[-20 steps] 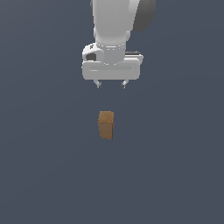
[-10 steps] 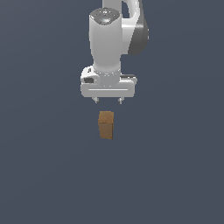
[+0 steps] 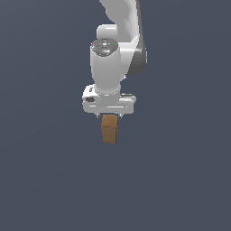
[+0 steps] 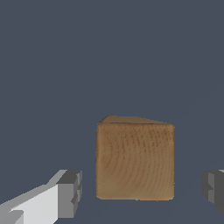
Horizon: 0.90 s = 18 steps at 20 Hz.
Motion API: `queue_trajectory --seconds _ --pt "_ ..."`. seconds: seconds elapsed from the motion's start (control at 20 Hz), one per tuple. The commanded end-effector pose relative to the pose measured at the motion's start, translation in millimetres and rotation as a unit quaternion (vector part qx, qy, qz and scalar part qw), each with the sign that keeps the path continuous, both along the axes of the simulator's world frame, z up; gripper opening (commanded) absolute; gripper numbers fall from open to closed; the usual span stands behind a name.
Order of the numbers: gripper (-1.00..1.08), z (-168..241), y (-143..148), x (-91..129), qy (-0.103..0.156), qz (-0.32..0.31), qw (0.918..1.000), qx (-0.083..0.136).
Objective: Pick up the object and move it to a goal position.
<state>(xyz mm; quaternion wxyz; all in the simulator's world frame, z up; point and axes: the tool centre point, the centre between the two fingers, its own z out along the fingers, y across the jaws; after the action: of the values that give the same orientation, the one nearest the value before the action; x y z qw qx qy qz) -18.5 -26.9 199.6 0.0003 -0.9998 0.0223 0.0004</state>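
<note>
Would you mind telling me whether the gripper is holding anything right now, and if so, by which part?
Nothing is held. The gripper is open, its fingertips flanking the wooden block with gaps on both sides.

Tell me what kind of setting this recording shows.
Most likely a bare simulated workspace, not a real room: a flat, uniform dark grey-blue floor, one small brown wood-grained rectangular block, and a smoothly rendered white robot gripper open above it.

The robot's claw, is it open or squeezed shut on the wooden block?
Open. In the wrist view the gripper has a finger on each side of the wooden block, with a gap showing, so nothing is squeezing it.
</note>
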Motion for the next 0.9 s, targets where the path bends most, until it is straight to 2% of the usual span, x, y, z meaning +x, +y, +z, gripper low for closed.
queue_trajectory --seconds 0.0,0.35,0.85 --pt "1.0 -6 -1 2 0.0 -0.001 1.0 0.0" --pt "1.0 -11 -1 1 0.0 -0.001 1.0 0.0" --pt "1.0 -52 -1 1 0.0 -0.002 1.0 0.0"
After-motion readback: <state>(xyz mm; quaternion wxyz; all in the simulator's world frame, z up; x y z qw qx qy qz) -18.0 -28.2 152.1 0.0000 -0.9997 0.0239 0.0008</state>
